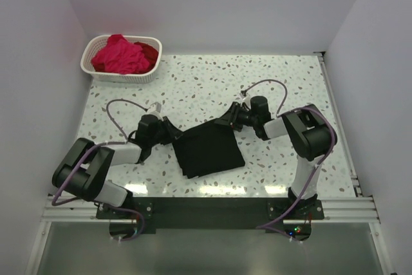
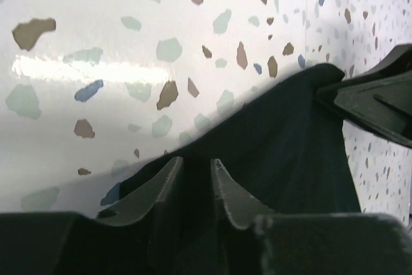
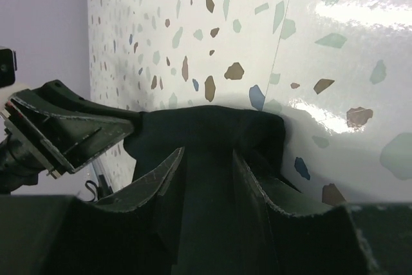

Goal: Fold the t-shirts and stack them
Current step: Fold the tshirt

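Note:
The black t-shirt lies folded into a rough square on the table between the two arms. My left gripper is at its far left corner, jaws nearly together with black cloth between them in the left wrist view. My right gripper is at the far right corner, its jaws part open around a thicker fold of the black cloth in the right wrist view. The magenta-pink shirt and the deep red shirt lie bunched in the basket.
The white lattice basket stands at the far left corner of the speckled table. White walls close in the table on the left, back and right. The opposite gripper shows at the edge of each wrist view.

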You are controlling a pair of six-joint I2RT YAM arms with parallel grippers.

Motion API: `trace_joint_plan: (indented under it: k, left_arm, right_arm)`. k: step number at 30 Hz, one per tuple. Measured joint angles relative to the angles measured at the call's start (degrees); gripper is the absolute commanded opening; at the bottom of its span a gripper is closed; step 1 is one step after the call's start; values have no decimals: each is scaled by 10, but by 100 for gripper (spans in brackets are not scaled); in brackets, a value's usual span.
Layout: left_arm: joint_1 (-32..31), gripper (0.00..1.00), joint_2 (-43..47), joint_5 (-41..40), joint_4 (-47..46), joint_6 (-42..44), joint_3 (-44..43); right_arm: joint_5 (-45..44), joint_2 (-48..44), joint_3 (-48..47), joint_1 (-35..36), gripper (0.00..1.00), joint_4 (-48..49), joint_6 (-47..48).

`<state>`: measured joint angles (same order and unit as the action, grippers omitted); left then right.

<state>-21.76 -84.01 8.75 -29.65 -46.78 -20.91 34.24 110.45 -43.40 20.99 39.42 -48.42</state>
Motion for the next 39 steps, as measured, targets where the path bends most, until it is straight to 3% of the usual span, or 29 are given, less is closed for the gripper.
trace_joint_plan:
  k: [2,6,12,16,23,33,36,39]
  left_arm:
    - [4,41,4,-7,23,5,-20]
    - [4,52,56,-19,67,15,-47]
    - [-39,50,180,-37,112,18,-48]
    - [-82,48,204,-33,105,7,-17]
    - [-82,45,100,-29,60,-7,11]
    - [3,39,-66,5,-76,-46,-19]
    - [13,42,-103,12,-89,-47,-52]
    - [19,52,-122,21,-80,-46,-85]
  right_arm:
    - [-1,-7,0,-2,40,-11,3]
    - [-2,-51,0,-5,41,-46,11]
    - [10,-117,0,-4,41,-41,5]
    - [17,-113,0,8,41,-35,-4]
    - [28,-38,-22,45,40,7,-32]
    - [33,76,-57,21,40,50,-45]
    - [35,96,-89,5,40,48,-43]
    - [32,100,-116,-10,41,25,-28]
